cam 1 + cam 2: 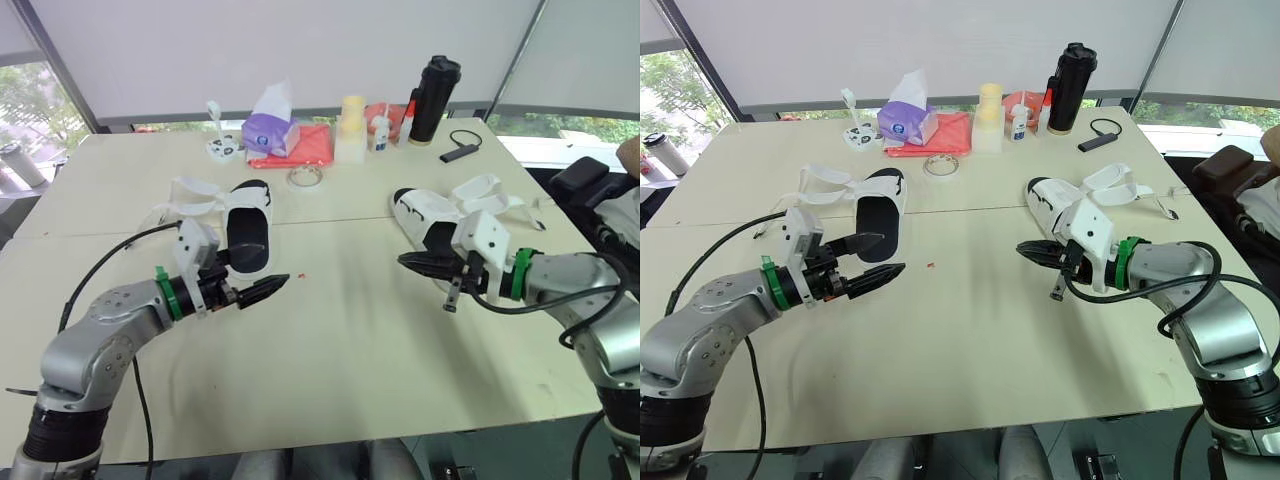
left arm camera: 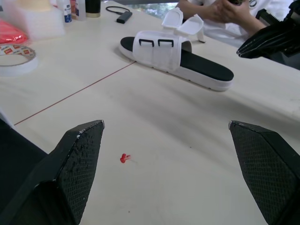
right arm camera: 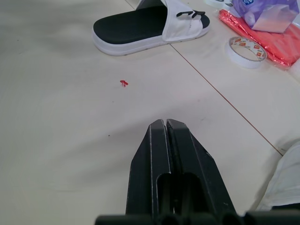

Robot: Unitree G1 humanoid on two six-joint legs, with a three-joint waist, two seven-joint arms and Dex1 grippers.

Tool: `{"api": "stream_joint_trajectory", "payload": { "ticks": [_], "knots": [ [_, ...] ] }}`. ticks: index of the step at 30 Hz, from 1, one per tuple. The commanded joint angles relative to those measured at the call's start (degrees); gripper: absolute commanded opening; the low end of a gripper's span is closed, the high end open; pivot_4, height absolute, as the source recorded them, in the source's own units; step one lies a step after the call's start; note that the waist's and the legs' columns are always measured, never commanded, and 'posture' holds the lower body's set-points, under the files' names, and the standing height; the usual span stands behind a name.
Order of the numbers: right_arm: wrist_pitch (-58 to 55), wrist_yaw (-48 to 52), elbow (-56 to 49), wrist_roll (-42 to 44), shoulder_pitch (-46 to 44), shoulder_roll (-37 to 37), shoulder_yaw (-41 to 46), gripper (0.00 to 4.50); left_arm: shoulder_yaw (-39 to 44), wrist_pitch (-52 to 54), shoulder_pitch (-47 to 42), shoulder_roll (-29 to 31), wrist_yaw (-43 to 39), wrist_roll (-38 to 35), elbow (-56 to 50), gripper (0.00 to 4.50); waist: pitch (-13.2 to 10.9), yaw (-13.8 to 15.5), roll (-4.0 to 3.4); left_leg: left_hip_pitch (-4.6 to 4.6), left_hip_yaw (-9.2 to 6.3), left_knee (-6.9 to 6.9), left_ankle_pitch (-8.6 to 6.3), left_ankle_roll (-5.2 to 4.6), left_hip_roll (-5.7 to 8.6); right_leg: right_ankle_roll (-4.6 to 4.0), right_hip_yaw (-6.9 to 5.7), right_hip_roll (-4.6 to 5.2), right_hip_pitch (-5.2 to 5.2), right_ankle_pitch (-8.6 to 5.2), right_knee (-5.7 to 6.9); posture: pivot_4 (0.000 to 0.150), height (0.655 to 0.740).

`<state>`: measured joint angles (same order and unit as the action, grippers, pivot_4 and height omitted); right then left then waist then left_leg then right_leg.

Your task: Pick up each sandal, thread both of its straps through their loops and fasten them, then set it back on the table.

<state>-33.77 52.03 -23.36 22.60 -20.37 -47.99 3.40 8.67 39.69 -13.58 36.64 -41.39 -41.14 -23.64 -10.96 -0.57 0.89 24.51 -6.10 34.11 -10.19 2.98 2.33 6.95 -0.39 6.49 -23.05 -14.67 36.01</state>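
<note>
The right sandal [image 1: 1058, 205] lies on the tabletop [image 1: 970, 360] well to the right of the tape roll [image 1: 941, 165]. From the head its near end is hidden behind the right arm's white wrist mount. The left wrist view shows it whole, with two dark loops on its white band and its straps [image 2: 183, 19] flipped open and unthreaded. The left sandal [image 1: 880, 210] lies to the left of the tape roll and nearer the robot. Its loose straps [image 1: 825, 185] are splayed further left, and the right wrist view cuts them off.

The left end effector [image 1: 872, 258] hovers nearer the robot than the tape roll, fingers spread wide and holding nothing. The right end effector [image 3: 166, 136] hangs to the right of the tape roll, beside the right sandal, its fingers pressed together around nothing. A small red speck [image 1: 931, 266] sits between the two.

Beyond the tape roll are a tissue box [image 1: 905, 120] with a tissue poking up and a red packet [image 1: 940, 135]. There is also a black bottle [image 1: 1067, 88] with its lid on, contents unseen. A person's clasped hands [image 2: 225, 9] are partly cut off past the right sandal.
</note>
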Motion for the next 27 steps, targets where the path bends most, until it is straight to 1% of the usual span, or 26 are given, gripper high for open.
{"api": "stream_joint_trajectory", "payload": {
  "ticks": [1,6,27],
  "knots": [
    [0.9,0.0,-0.5,0.0,-1.1,-0.5,0.5,0.0,1.7,-0.3,0.4,0.9,-0.2,-0.8,-2.2,4.43,0.0,0.0,0.0,0.0,0.0,0.0,0.0,0.0,0.0,0.0,0.0,0.0,0.0,0.0,0.0,0.15,0.74],
    [0.9,0.0,-0.3,0.0,-1.4,-0.5,0.4,0.0,0.9,-1.2,0.7,0.8,0.8,0.7,-2.1,4.43,0.0,0.1,0.0,0.0,0.0,0.0,0.0,0.0,0.0,0.0,0.0,0.0,0.0,0.0,0.0,0.15,0.74],
    [-0.2,-2.0,-1.2,0.5,-0.7,0.0,0.9,0.0,-0.2,-2.2,-0.9,0.3,-1.0,1.0,-1.0,4.43,0.0,0.0,0.0,0.0,0.01,0.0,0.0,0.0,0.0,0.0,0.0,0.0,0.0,0.0,0.01,0.15,0.74]
  ]
}}
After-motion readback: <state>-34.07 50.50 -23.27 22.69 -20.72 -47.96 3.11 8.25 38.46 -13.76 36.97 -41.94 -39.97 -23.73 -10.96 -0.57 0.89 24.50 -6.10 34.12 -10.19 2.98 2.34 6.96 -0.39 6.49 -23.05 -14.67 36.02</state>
